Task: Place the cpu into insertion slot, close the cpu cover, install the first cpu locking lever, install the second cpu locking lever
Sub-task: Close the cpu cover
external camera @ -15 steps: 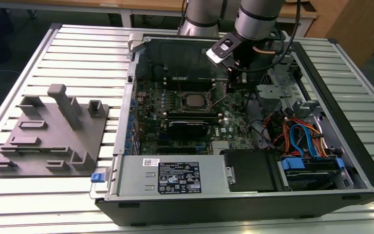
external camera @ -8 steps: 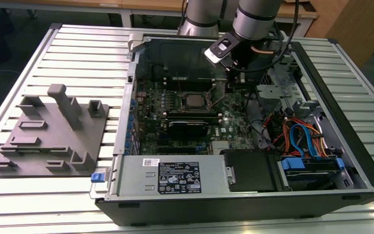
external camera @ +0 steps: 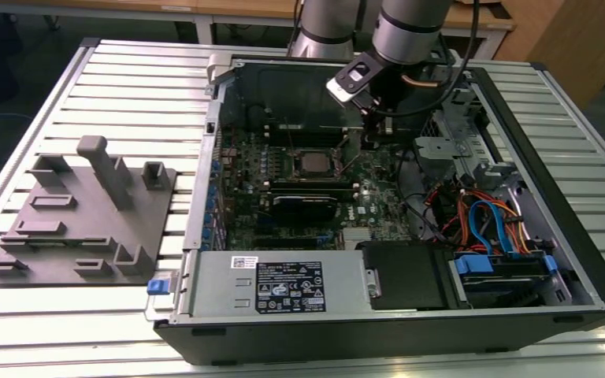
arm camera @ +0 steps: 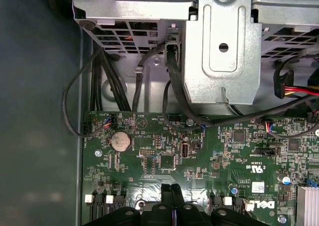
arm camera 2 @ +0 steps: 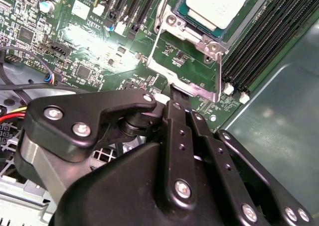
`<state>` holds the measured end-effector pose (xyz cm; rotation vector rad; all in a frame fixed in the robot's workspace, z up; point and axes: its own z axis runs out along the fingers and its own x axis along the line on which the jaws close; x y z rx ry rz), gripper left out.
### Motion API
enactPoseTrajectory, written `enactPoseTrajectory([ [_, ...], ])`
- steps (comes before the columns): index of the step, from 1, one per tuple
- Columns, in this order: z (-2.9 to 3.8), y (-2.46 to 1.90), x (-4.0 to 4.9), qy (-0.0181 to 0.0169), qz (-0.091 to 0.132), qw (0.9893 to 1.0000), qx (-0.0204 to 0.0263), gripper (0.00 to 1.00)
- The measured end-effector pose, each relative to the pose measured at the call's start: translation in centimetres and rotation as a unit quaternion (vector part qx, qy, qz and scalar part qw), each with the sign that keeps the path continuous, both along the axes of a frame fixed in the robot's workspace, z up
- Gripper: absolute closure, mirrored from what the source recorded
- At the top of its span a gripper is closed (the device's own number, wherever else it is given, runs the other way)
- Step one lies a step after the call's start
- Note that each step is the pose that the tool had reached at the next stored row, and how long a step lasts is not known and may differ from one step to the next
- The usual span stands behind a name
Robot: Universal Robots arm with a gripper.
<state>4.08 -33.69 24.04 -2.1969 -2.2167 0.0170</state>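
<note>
The cpu (arm camera 2: 219, 4) lies flat in its socket on the green motherboard (arm camera 2: 75, 42), its pale metal top up; in the exterior view the cpu (external camera: 311, 162) sits mid-board. The cpu cover (arm camera 2: 160, 68), a thin metal frame, stands swung open from the socket toward my gripper, with board showing through its window. My gripper (arm camera 2: 174, 95) is shut, its tips touching the cover's free edge; I cannot tell whether they pinch it. In the first wrist view the gripper (arm camera: 171, 188) hovers over the board. A wire locking lever (arm camera 2: 162, 9) runs beside the socket.
The open computer case (external camera: 554, 165) surrounds the arm. Memory slots (arm camera 2: 259, 42) flank the socket. A metal drive cage (arm camera: 222, 52) and black cables (arm camera: 99, 86) stand close by. A grey fixture plate (external camera: 82, 228) lies on the slatted table at the exterior view's left.
</note>
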Motion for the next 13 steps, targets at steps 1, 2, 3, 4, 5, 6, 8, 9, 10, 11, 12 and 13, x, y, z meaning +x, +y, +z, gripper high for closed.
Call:
enactPoseTrajectory([
  [1,0.0,0.0,-0.04,0.0,0.0,1.0,0.0,0.9],
  [2,0.0,0.0,-0.05,0.0,0.0,1.0,0.0,0.9],
  [3,0.0,0.0,-0.06,0.0,0.0,1.0,0.0,0.9],
  [4,0.0,0.0,-0.08,0.0,0.0,1.0,0.0,0.9],
  [5,0.0,0.0,-0.11,0.0,0.0,1.0,0.0,0.9],
  [6,0.0,0.0,-0.13,0.0,0.0,1.0,0.0,0.9],
  [8,0.0,0.0,-0.17,0.0,0.0,1.0,0.0,0.9],
  [9,0.0,0.0,-0.2,0.0,0.0,1.0,0.0,0.9],
  [10,0.0,0.0,-0.22,0.0,0.0,1.0,0.0,0.9],
  [11,0.0,0.0,-0.24,0.0,0.0,1.0,0.0,0.9],
  [12,0.0,0.0,-0.27,0.0,0.0,1.0,0.0,0.9],
  [13,0.0,0.0,-0.28,0.0,0.0,1.0,0.0,0.9],
])
